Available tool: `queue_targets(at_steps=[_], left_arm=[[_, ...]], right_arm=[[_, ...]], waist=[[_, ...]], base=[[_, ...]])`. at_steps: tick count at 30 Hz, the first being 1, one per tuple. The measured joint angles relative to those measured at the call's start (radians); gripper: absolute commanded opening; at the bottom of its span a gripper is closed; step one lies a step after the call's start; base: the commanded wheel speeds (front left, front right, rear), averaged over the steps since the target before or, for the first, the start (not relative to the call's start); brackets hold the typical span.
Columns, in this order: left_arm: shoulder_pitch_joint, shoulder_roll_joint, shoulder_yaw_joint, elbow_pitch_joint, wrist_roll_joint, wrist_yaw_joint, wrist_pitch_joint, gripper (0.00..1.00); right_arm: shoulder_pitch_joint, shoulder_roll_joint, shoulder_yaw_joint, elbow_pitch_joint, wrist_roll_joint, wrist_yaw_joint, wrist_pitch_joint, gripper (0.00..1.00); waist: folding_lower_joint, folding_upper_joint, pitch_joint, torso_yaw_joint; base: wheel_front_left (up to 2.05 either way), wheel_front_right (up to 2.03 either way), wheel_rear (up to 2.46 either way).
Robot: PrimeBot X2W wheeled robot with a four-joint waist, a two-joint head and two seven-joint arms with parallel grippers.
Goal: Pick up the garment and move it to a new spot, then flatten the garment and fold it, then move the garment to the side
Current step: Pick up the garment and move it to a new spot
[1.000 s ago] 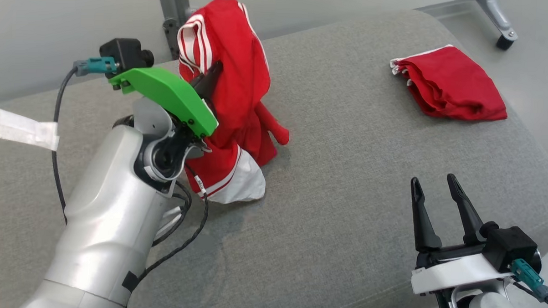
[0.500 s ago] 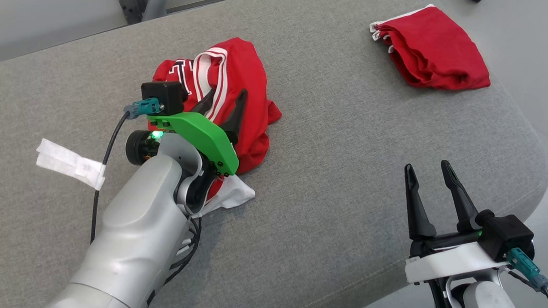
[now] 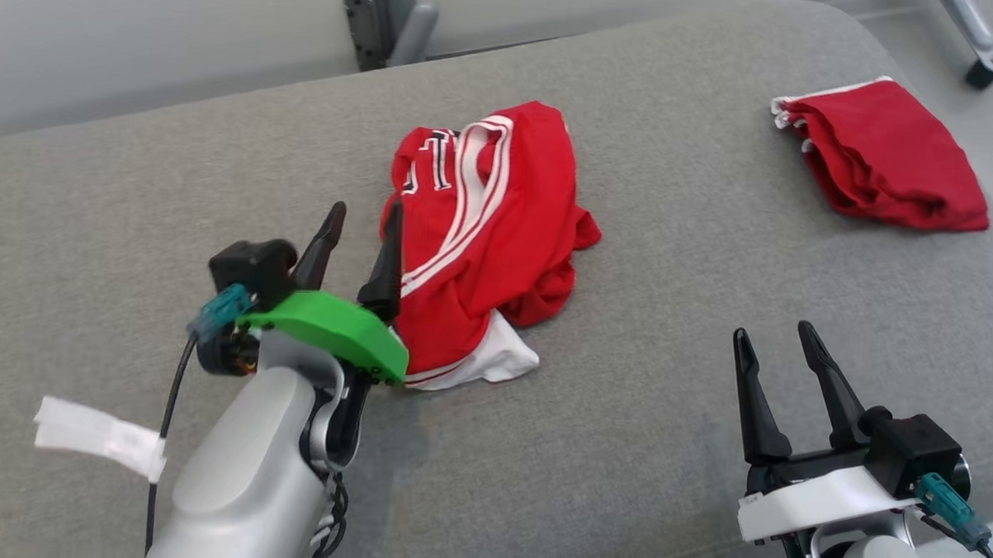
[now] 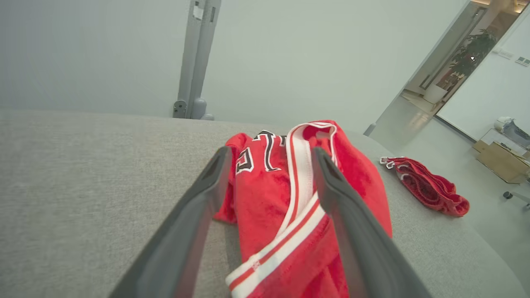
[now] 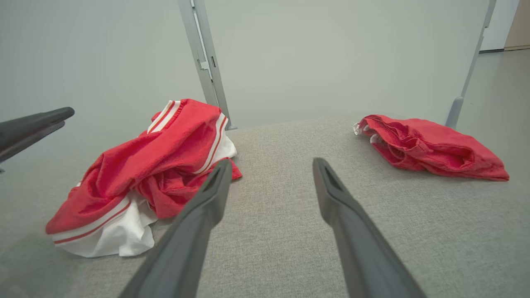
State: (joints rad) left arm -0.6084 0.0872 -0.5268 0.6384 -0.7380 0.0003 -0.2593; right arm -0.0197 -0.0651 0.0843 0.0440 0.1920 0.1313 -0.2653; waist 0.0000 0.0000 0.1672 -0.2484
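The garment (image 3: 486, 229) is a red jersey with white stripes and a white lining, lying in a crumpled heap on the middle of the grey padded surface (image 3: 641, 400). My left gripper (image 3: 368, 208) is open just left of the heap, one finger against its left edge, gripping nothing. In the left wrist view the garment (image 4: 290, 198) spreads in front of and between the fingers of the left gripper (image 4: 271, 151). My right gripper (image 3: 771, 331) stands open at the lower right, well apart from the heap. The right wrist view shows the garment (image 5: 157, 165) to the left of that gripper (image 5: 271, 163).
A second red garment (image 3: 881, 152) lies folded at the far right of the surface, near its rounded edge. A strip of white tape (image 3: 94, 438) is stuck at the lower left. A grey metal post (image 3: 390, 19) rises behind the surface.
My left gripper opened and let go of the garment, which went from hanging upright to a heap on the surface. The left arm then drew back toward me. The head camera shifted.
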Motion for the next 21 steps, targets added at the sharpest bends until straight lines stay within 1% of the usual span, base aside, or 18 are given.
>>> queue_targets(at_steps=[4, 8, 12, 15, 19, 21], left_arm=[[0.140, 0.010, 0.086, -0.124, 0.058, 0.003, -0.002, 1.00], [0.265, 0.007, 0.151, -0.198, 0.114, -0.005, -0.002, 1.00], [0.360, -0.001, 0.213, -0.288, 0.211, -0.004, -0.002, 1.00], [0.430, -0.004, 0.244, -0.360, 0.329, -0.003, -0.002, 1.00], [0.537, -0.017, 0.296, -0.442, 0.423, -0.001, -0.002, 1.00], [0.588, -0.025, 0.322, -0.470, 0.448, -0.001, -0.002, 1.00]], right_arm=[[0.017, -0.004, -0.001, 0.002, 0.003, 0.000, 0.000, 1.00], [0.030, -0.008, 0.004, 0.004, 0.008, 0.000, 0.000, 1.00], [0.042, -0.012, -0.002, 0.004, 0.008, 0.000, 0.000, 1.00], [0.053, -0.013, -0.004, 0.003, 0.007, 0.000, 0.000, 1.00], [0.065, -0.014, 0.000, 0.004, -0.004, 0.000, 0.000, 1.00], [0.075, -0.014, 0.003, 0.004, -0.013, 0.000, 0.000, 1.00]], waist=[[0.0000, 0.0000, -0.031, 0.067], [0.0000, 0.0000, -0.063, 0.128], [0.0000, 0.0000, -0.097, 0.178], [0.0000, 0.0000, -0.122, 0.205], [0.0000, 0.0000, -0.155, 0.228], [0.0000, 0.0000, -0.170, 0.234]], base=[[0.00, 0.00, 0.00], [0.00, 0.00, 0.00], [0.00, 0.00, 0.00], [0.00, 0.00, 0.00], [0.00, 0.00, 0.00], [0.00, 0.00, 0.00]])
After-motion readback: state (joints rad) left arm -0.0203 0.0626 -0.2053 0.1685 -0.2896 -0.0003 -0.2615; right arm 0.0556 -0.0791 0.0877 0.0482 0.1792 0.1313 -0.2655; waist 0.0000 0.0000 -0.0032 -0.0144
